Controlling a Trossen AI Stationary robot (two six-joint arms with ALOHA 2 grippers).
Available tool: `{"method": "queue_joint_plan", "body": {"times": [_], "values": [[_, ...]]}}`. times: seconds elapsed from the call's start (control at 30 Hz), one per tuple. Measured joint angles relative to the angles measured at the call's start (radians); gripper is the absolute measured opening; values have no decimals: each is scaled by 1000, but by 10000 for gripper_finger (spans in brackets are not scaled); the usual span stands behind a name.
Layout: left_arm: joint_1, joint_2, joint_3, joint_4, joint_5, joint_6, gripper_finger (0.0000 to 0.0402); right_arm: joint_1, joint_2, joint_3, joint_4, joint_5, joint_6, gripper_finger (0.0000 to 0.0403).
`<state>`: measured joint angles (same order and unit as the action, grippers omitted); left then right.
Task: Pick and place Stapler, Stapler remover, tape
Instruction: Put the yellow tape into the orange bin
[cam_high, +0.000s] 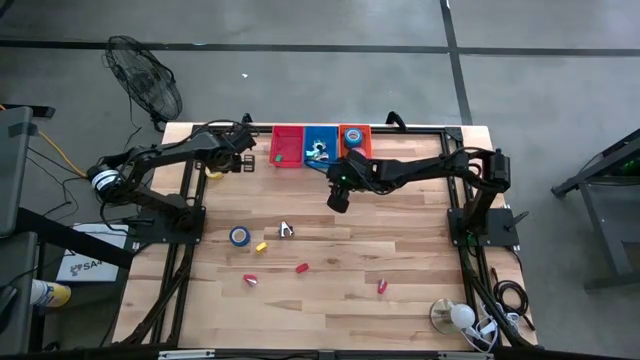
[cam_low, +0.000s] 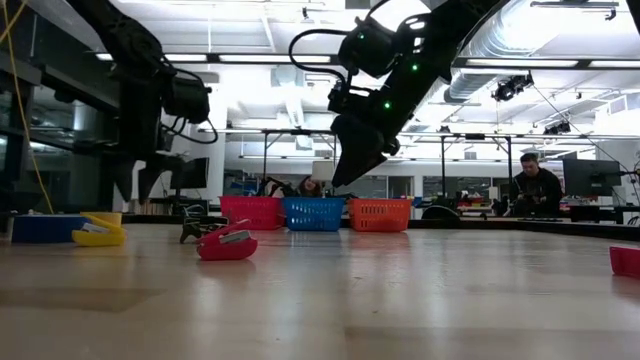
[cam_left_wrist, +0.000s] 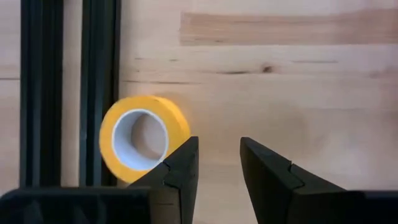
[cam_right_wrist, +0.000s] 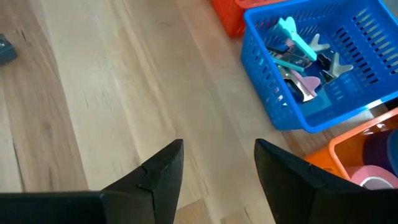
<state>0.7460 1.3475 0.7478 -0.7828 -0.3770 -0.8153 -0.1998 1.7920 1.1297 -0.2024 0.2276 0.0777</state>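
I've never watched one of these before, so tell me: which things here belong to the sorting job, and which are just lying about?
Part of the job:
yellow tape roll
blue tape roll
small red staplers
staple removers in the blue basket
red basket
orange basket

Just lying about:
fan
lamp

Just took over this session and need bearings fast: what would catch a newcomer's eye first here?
Three baskets in a row at the table's far edge: red basket, blue basket holding staple removers, and orange basket. The right gripper hangs just in front of them, jaws open and empty. At the far left, the left gripper hovers beside a yellow tape roll without gripping it.
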Motion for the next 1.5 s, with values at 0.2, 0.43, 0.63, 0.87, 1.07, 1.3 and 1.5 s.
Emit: {"method": "queue_joint_plan", "body": {"times": [0.2, 0.43, 0.63, 0.87, 1.07, 1.3, 1.5], "values": [[0, 0, 1, -50, -46, 25, 118, 0, 0, 0, -3, -13, 0, 188], [0, 0, 1, -42, -30, 10, 179, 0, 0, -20, 30, -42, -4, 188], [0, 0, 1, -43, -33, -29, 232, -2, 0, -77, 101, -60, -20, 188], [15, 63, 2, -58, -32, -57, 239, -3, 0, -78, 111, -115, -43, 188], [49, 144, 2, -44, -27, -79, 239, -1, 0, -78, 103, -183, -59, 188], [49, 209, 7, -28, 31, -49, 239, 0, 0, -78, 52, -186, -79, 188], [46, 214, 7, -21, 90, -46, 215, 4, 0, -79, 24, -184, -91, 188]]}}
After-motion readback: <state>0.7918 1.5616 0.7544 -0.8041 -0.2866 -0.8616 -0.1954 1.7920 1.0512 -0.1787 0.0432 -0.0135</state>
